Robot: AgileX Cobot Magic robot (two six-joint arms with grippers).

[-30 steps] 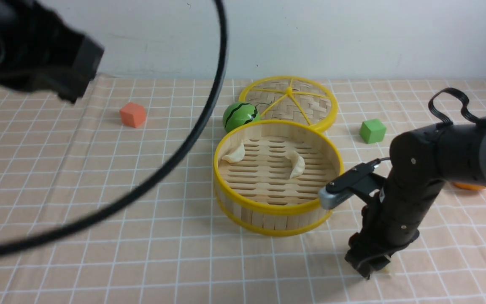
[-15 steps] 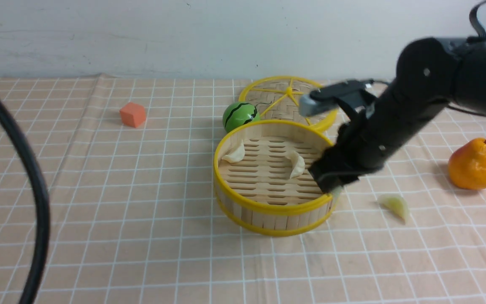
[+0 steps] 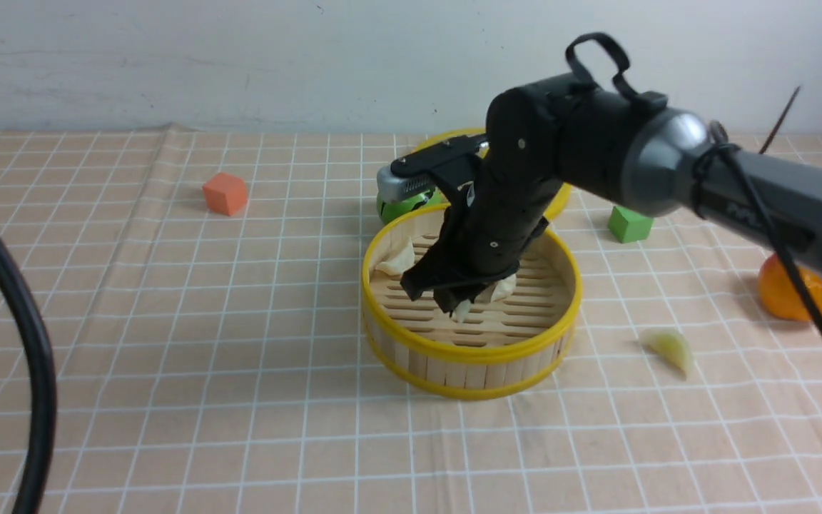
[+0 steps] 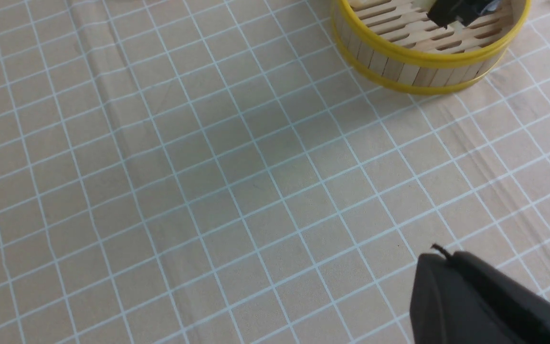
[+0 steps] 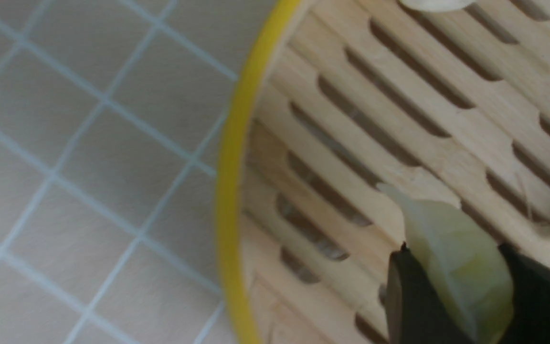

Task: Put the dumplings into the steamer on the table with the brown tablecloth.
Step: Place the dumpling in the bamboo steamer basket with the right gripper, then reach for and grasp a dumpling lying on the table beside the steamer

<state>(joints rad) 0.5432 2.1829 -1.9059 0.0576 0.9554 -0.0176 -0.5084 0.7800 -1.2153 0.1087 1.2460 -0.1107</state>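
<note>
My right gripper (image 3: 457, 305) hangs low inside the steamer (image 3: 468, 351), shut on a pale green dumpling (image 5: 451, 248) whose tip (image 3: 463, 311) pokes out just above the slatted floor. A cream-white dumpling (image 3: 397, 258) leans against the steamer's far left wall. A second white one (image 3: 504, 289) is partly hidden behind the gripper. Another green dumpling (image 3: 669, 348) lies on the brown tablecloth (image 3: 240, 343) to the steamer's right. My left gripper (image 4: 433, 254) is shut and empty above bare cloth, away from the steamer (image 4: 423, 59).
The woven lid (image 3: 561, 201) and a watermelon ball (image 3: 402, 205) sit behind the steamer, mostly hidden by my right arm. A green cube (image 3: 628, 223) and a pear (image 3: 782, 289) are at right, an orange cube (image 3: 225, 193) at far left. A black cable (image 3: 29, 357) crosses the left edge.
My right gripper closed on the green dumpling at the front right, lifted it, and swung left over the steamer rim to its middle. The left arm withdrew from the front view.
</note>
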